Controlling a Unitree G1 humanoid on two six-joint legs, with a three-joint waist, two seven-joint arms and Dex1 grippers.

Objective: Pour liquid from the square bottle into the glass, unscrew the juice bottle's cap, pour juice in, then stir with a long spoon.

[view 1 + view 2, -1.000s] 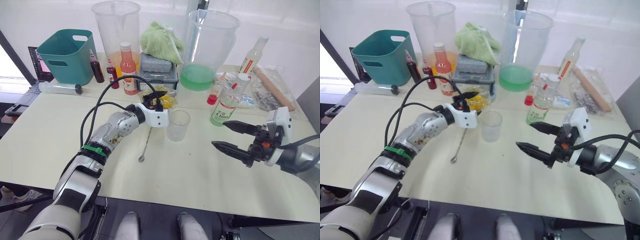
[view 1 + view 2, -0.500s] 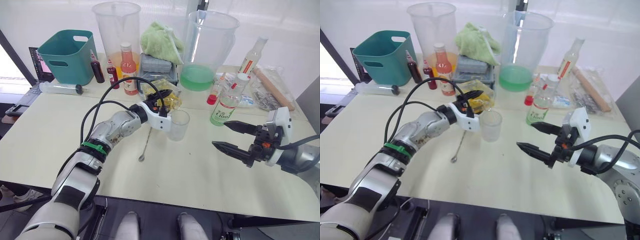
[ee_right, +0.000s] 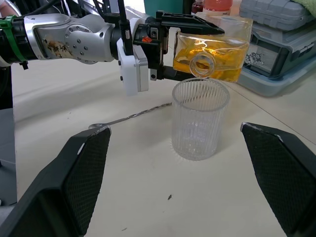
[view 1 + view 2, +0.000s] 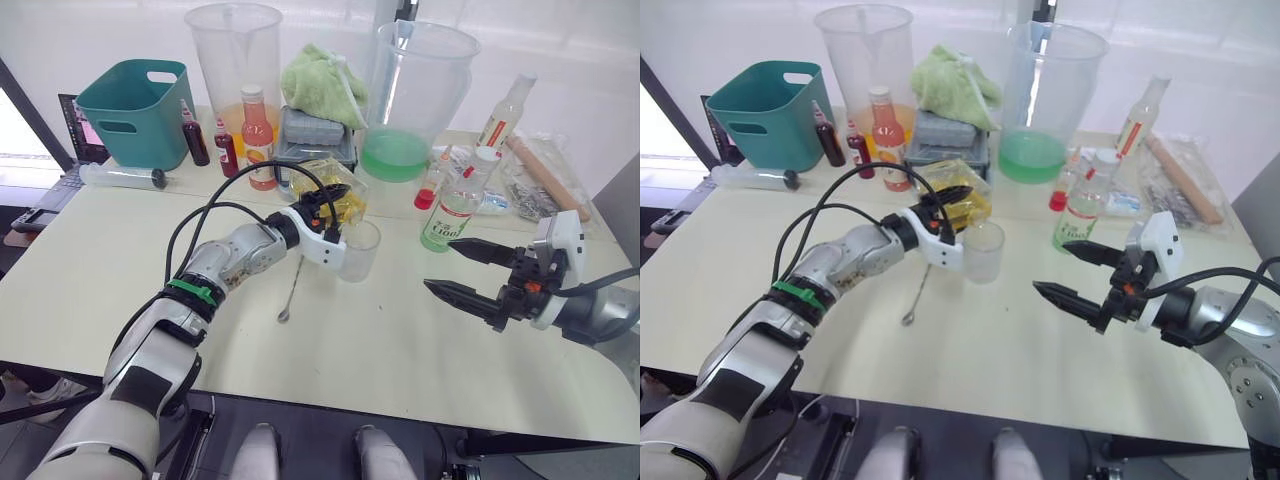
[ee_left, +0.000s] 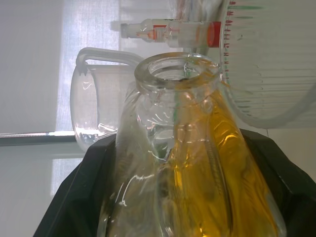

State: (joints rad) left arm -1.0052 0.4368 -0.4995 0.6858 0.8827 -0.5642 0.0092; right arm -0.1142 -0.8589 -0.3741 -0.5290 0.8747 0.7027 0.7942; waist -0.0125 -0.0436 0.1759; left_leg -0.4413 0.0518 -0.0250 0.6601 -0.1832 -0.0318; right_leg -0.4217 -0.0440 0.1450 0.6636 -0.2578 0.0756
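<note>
The left gripper [image 3: 163,47] was closed on the square bottle [image 3: 215,52], with its two black fingers pressing on the flat sides of the body. The bottle was tipped almost on its side, and its open mouth stood just above the rim of the glass [image 3: 200,118]. The yellow liquid had run toward the neck, but I could not be sure whether any had reached the glass, which looked empty. The right gripper [image 4: 463,272] hung wide open and empty over the table, near the juice bottle [image 4: 447,215] and its white cap [image 4: 486,154].

The square bottle seemed to be of glass, so I judged it rather heavy for its size, stiff, smooth and easy to break. The flat sides were the good place to hold it; the narrow neck would give less control. The tumbler looked light and could be pushed over if the neck knocked it.

The long spoon [image 4: 291,290] lay flat on the pale table [image 4: 90,270], just beside the glass. The table front was free, but the back was crowded with two big measuring jugs [image 4: 415,95], a green basket [image 4: 135,110], a grey box [image 4: 315,140] and small bottles.
</note>
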